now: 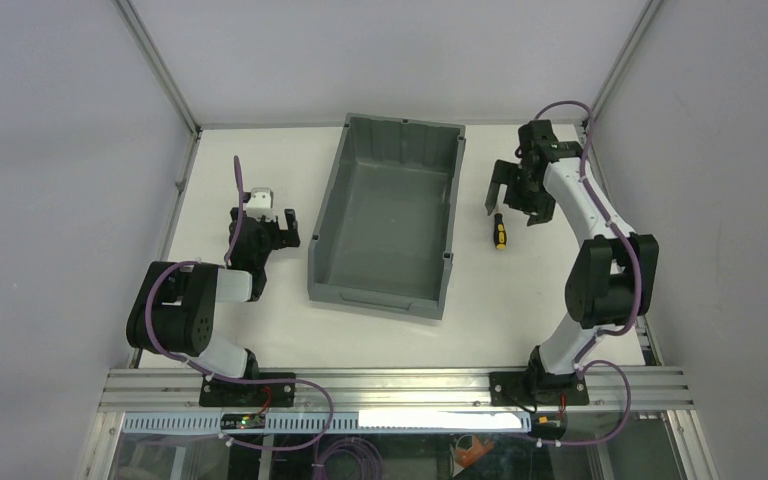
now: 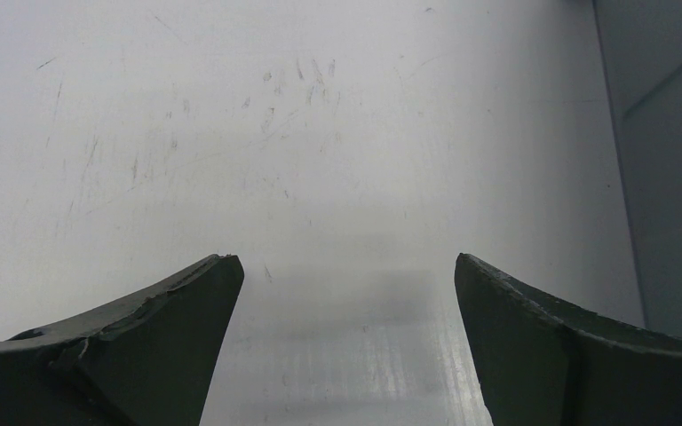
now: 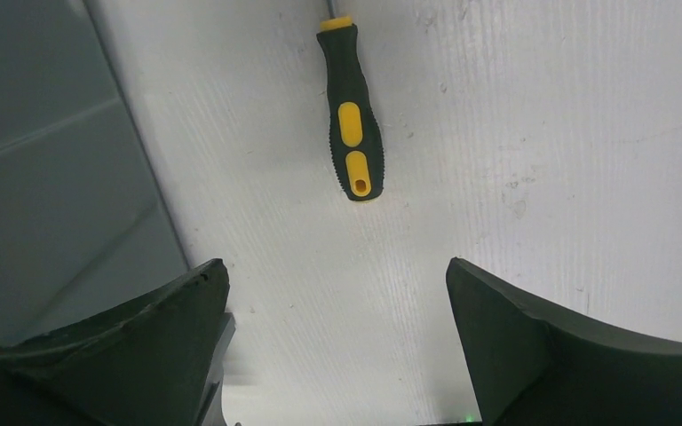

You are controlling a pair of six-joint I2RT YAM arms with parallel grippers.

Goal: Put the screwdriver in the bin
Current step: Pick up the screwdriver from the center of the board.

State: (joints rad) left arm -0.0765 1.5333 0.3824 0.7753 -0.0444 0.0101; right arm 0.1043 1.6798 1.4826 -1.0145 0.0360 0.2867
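The screwdriver lies on the white table just right of the bin, with its yellow and black handle toward the near side. In the right wrist view the screwdriver handle lies ahead of my fingers, apart from them. My right gripper hovers over the table beyond the screwdriver, open, with nothing between its fingers. The bin's grey wall fills the left of that view. My left gripper rests left of the bin, open and empty.
The bin's outer wall shows at the right edge of the left wrist view. Grey enclosure walls and an aluminium frame ring the table. The table's right edge lies close behind my right arm.
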